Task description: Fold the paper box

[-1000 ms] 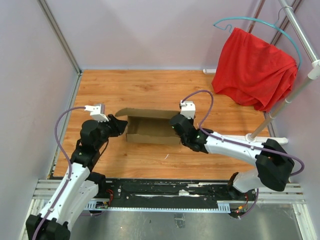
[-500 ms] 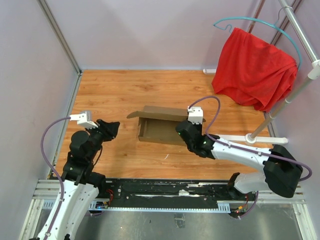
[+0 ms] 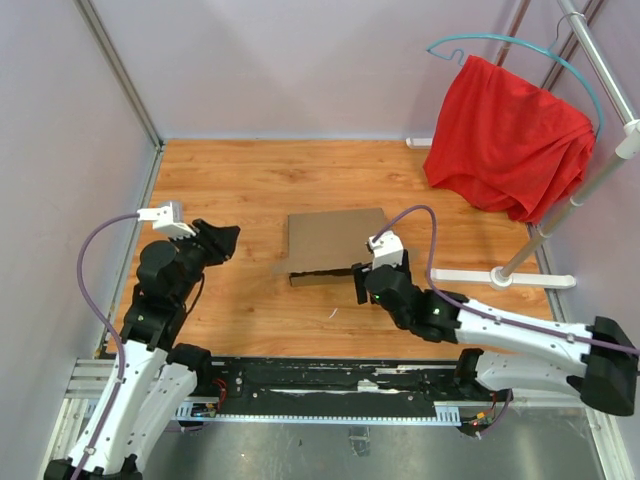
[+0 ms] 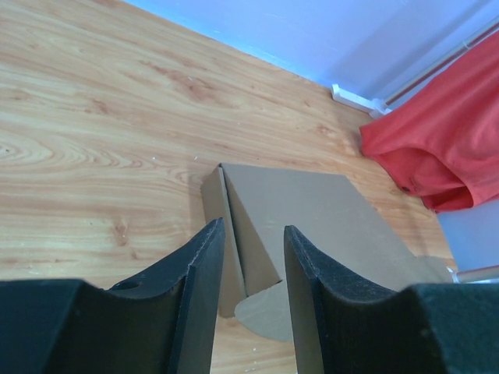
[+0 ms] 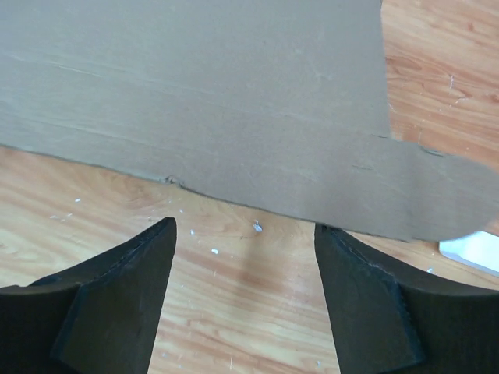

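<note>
The box (image 3: 335, 243) now lies at mid-table (image 3: 250, 180), its lid not fully shut. The right gripper (image 3: 362, 283) has let go and sits at the near edge, jaws wide and empty. The left gripper (image 3: 222, 238) hangs half open and empty, well to the left.

Red cloth (image 3: 510, 150) on teal hanger (image 3: 500, 42), by white rack pole (image 3: 562, 203), far-right of wood tabletop (image 3: 250, 180).
</note>
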Tool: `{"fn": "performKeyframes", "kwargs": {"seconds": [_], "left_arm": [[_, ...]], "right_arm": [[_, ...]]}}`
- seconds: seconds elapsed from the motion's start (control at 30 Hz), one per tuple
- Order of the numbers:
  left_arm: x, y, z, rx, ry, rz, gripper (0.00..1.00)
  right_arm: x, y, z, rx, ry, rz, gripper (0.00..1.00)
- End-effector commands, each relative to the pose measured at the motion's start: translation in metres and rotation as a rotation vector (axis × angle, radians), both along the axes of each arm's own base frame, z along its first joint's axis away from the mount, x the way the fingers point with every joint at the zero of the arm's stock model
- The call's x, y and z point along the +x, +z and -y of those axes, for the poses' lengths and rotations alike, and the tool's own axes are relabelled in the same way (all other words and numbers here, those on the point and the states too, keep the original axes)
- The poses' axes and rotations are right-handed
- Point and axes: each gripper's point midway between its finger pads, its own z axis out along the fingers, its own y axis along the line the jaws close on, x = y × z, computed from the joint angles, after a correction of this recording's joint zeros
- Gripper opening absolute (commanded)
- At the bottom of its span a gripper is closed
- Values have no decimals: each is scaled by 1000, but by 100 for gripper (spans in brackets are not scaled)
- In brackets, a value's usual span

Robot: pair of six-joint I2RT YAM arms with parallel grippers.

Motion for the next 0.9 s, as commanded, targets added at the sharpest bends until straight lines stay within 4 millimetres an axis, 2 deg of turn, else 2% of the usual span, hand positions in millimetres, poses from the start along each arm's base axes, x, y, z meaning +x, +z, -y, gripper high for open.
{"fn": "performKeyframes", "kwargs": {"seconds": [0.0, 0.17, 0.27, 0.37, 0.43, 0.5, 0.53, 0.6, 0.67, 0.73, 0.87], "left_arm": [[7, 18, 11, 12, -54, 47, 42], [6, -4, 28, 11, -152, -10, 43], [3, -20, 35, 22, -198, -36, 43], [4, -24, 46, 7, -260, -41, 41], [8, -24, 56, -3, -314, -48, 39], [14, -27, 64, 4, -354, -66, 38], [17, -29, 68, 11, -372, -74, 37], [26, -36, 75, 26, -403, -106, 36], [33, -38, 83, 47, -430, -119, 36], [41, -42, 89, 66, -448, -137, 35], [53, -53, 104, 86, -497, -164, 35]], "right_arm": [[-28, 23, 17, 11, 54, -34, 73], [-55, 43, 40, 124, 109, -49, 73], [-49, 61, 60, 169, 57, 35, 84], [-36, 76, 70, 129, 13, 81, 76], [-24, 74, 64, 87, 22, 27, 67], [-9, 59, 51, 73, 59, -97, 55], [1, 45, 43, 60, 75, -175, 45], [22, 36, 34, 75, 88, -245, 30], [44, 39, 25, 88, 100, -250, 24], [65, 39, 15, 89, 113, -255, 24], [91, 20, 4, 65, 126, -359, 23]]}}
